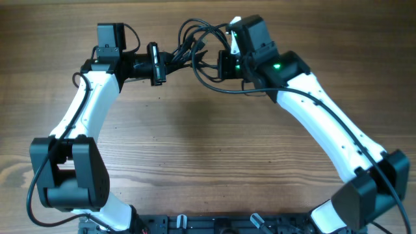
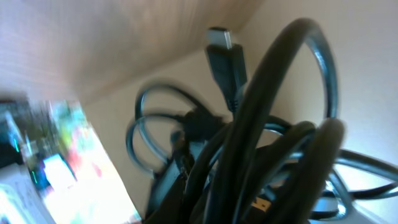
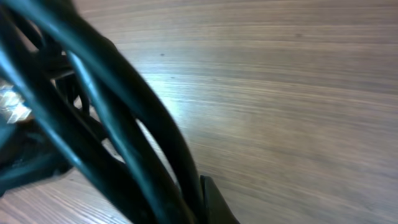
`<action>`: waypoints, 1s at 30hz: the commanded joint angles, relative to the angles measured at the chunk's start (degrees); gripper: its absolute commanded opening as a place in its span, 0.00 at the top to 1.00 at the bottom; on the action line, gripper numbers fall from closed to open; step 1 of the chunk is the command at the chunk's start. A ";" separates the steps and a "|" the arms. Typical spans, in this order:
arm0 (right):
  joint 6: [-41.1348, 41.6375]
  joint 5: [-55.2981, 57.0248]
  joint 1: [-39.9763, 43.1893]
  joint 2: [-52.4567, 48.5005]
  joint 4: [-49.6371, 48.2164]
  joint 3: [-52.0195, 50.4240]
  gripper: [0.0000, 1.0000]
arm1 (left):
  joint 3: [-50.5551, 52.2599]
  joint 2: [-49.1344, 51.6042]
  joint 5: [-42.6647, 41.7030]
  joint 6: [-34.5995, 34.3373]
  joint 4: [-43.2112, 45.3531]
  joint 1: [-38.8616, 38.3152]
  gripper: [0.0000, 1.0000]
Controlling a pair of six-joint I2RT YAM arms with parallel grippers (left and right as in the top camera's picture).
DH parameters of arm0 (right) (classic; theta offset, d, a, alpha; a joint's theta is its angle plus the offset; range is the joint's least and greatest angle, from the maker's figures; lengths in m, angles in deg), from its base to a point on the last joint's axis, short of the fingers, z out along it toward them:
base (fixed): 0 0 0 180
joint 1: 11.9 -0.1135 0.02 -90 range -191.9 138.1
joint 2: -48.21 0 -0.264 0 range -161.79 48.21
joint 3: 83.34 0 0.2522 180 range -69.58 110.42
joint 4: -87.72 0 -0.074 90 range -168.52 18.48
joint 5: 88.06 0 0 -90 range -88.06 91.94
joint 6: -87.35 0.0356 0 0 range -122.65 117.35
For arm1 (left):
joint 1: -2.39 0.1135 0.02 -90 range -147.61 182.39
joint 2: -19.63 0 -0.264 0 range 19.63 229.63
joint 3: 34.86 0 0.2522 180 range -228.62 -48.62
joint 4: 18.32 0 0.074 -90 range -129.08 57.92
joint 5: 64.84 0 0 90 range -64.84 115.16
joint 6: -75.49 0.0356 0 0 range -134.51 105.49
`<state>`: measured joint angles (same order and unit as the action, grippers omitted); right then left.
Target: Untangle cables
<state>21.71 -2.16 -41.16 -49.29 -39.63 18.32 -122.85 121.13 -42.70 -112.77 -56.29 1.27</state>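
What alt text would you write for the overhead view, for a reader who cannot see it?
A tangle of thin black cables is seen between the ends of the left arm and the right arm, two white and black robot arms reaching across a wooden table.

Looks like a robotics lab: two white-and-black robot arms [image 1: 81, 123] stand at a wood-grain table [image 1: 195, 156].

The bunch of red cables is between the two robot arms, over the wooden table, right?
No. The cables are black, not red; the overhead view shows it. They are bunched between the left gripper and the right gripper, over the wooden table.
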 commanded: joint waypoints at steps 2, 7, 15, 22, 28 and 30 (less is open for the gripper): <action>-0.61 10.78 1.90 8.83 5.73 0.72 0.96 | -0.61 0.00 16.31 21.14 0.42 1.03 0.96; -5.07 18.84 3.43 14.60 8.11 0.72 0.96 | -0.61 0.00 16.28 43.85 0.39 1.03 0.96; -9.46 14.56 3.45 14.43 8.26 0.70 0.95 | -0.61 0.00 16.74 76.76 -6.38 1.03 0.96; -6.60 39.43 3.45 13.57 11.56 0.70 0.91 | -0.61 0.00 38.49 90.53 -15.37 1.01 0.96; -1.03 39.56 3.45 12.92 11.69 0.70 0.80 | -0.61 0.00 45.57 90.12 -18.80 1.01 0.96; -1.95 31.50 3.45 12.28 11.67 0.70 0.78 | -0.61 0.00 43.80 90.14 -19.63 0.96 0.96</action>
<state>17.74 31.35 -38.54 -37.38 -27.74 18.06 -123.53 120.97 -3.49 -23.97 -75.19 1.16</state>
